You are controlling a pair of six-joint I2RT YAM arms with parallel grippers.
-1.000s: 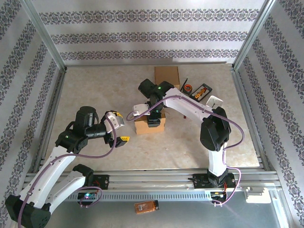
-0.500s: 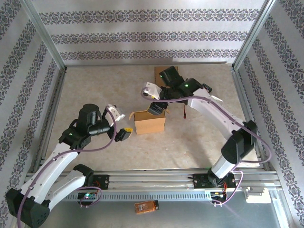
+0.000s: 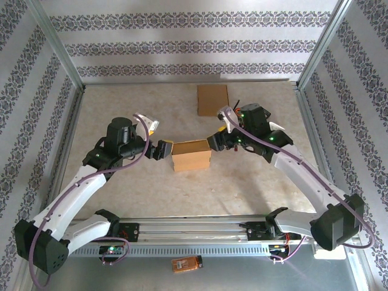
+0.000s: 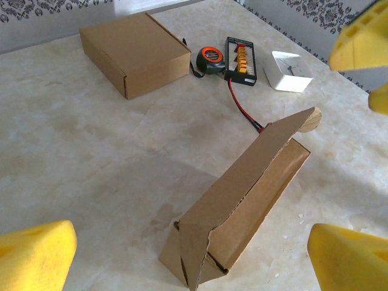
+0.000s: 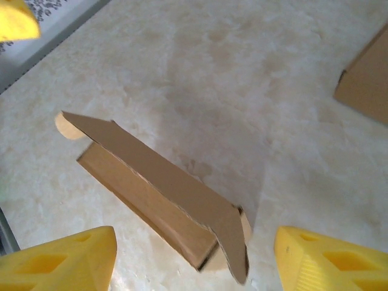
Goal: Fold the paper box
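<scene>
Left hand (image 3: 162, 149) and right hand (image 3: 213, 143), open, beside opposite paper box (image 3: 191, 156) edges

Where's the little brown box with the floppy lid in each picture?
Top camera: brown cardboard box with loose lid, middle of the picture.
Left wrist: lower middle.
Right wrist: lower middle.
Shared landmark: closed flat cardboard box.

No writing can be read on anything.

Overhead from behind, wrist cameras close, sharing box (image 3: 191, 155)
</scene>
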